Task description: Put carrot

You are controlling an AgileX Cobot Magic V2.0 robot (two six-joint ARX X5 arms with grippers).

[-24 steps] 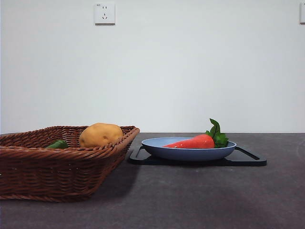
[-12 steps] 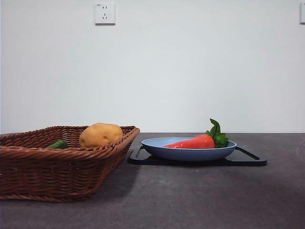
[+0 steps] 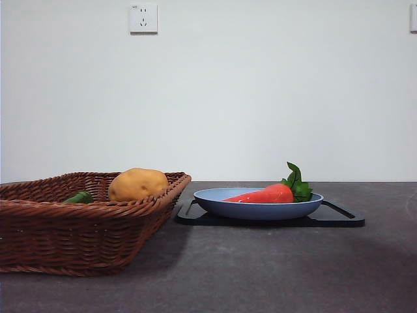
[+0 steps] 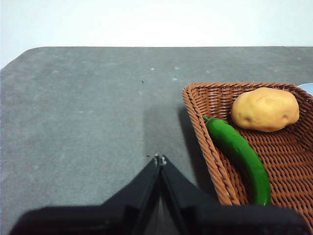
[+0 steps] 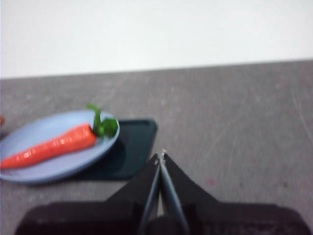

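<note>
- Our right end effector (image 5: 160,157) has its 2 jaws pressed together on nothing, hanging above bare bench (image 5: 234,127) just beside the dark tray (image 5: 128,149).
- Our left end effector (image 4: 160,159) is likewise closed and empty, over the bench (image 4: 88,112) beside the wicker basket (image 4: 195,105).
- The carrot (image 5: 49,146) lies flat in the blue plate (image 5: 56,169), and the plate sits on the tray.
- In the front view the carrot (image 3: 264,194) has its long axis roughly level, running across the picture: thin tip toward the basket (image 3: 85,228), leafy thick end (image 3: 298,184) away from it.
- The basket holds a potato (image 4: 265,109) and a long green pepper (image 4: 239,154), with free wicker floor near them.
- We judge the carrot already sits in the plate, so the task may be near done; if it must go on to the basket, the right end effector is the nearer one.
- To grasp well, we would open the jaws wide, come down across the carrot's thick half, square to its long axis, and close gently, since the smooth taper may slip toward the tip.
- Keep clear of the plate's rim (image 3: 313,199).
</note>
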